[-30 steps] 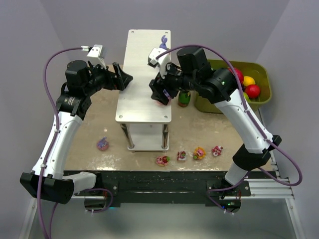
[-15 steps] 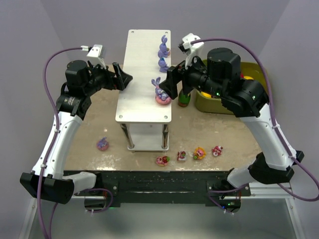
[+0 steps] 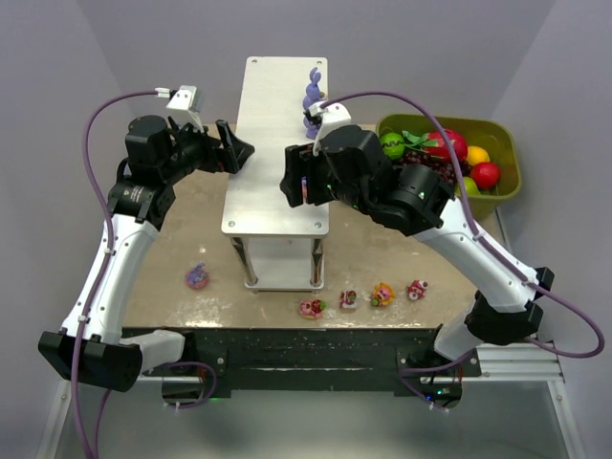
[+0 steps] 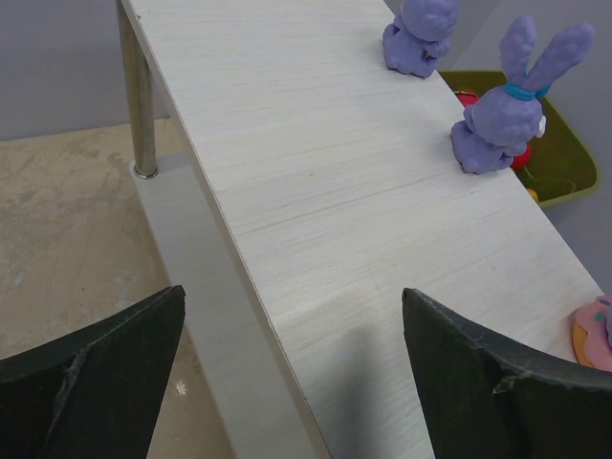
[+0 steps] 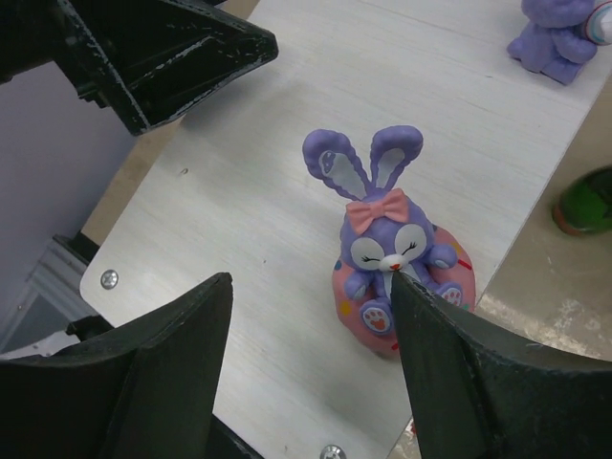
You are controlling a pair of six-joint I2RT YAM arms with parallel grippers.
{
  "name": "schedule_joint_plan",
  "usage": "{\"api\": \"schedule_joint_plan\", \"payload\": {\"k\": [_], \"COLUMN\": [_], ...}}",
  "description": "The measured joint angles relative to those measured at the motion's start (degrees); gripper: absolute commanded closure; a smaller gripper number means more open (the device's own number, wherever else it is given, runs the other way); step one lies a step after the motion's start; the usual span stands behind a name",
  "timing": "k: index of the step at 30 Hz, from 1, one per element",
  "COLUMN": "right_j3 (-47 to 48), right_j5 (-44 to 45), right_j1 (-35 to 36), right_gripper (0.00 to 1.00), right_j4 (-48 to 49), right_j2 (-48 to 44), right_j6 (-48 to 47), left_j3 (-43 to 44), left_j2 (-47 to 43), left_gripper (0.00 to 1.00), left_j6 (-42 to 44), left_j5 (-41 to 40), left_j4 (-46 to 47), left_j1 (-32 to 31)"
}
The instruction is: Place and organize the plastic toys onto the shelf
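Just changed: the right gripper [image 5: 311, 277] swung off the shelf [image 5: 239, 191], then came back over its near end.
Right hand: jaws apart, gripping nothing.
Pink-based bunny [image 5: 387, 253]: upright on the top board just ahead of that hand, close by one finger; contact unclear.
Left gripper [image 4: 293, 292]: spread wide, empty, straddling the board's edge.
Other bunnies [image 4: 502, 120]: farther out beyond it.
Meaning: third bunny looks placed; small toys [image 3: 363, 298] wait on the table.
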Motion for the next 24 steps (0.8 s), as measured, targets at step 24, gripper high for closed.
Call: {"api": "schedule_joint_plan", "payload": {"k": [24], "right_j3": [-0.94], "right_j5": [12.28], "right_j1": [1.66], "right_gripper": [0.43], "right_j4": [0.31], "right_j2": [1.33], "right_j6": [-2.25], "left_j3": [0.00], "left_j2": [0.00], "left_gripper": [0.01], "left_j6": [0.02], "left_j5": [-0.22], "left_j4": [-0.04], "left_j1": [0.00]}}
